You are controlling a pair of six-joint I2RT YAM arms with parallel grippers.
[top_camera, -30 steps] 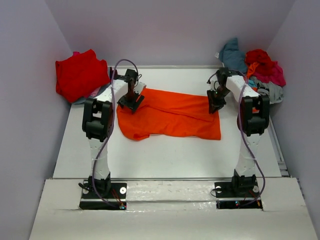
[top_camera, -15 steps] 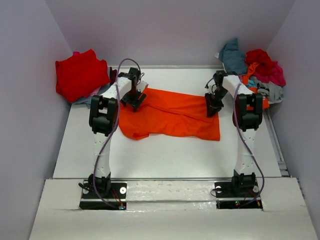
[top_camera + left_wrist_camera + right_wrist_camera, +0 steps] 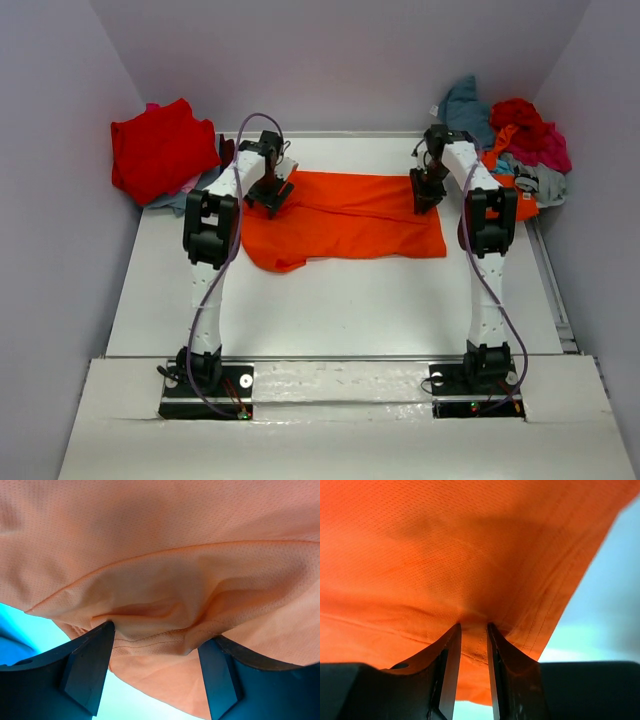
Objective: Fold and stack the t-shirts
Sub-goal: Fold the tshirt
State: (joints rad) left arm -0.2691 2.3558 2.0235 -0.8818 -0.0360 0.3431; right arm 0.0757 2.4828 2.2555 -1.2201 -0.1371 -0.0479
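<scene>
Both arms have stretched farther across the worktop, elbows raised, dragging the one orange shirt toward its far edge. I touch it at two points. My left end effector rests on a thick bunched fold at the far left, jaws wide. My right end effector rests on the cloth near the far right hem, jaws narrow. One red shirt lies far left, one mixed heap far right.

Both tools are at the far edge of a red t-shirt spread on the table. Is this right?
No: the spread t-shirt is orange, not red, as the top external view shows. The left tool and right tool are at its left and right ends.
</scene>
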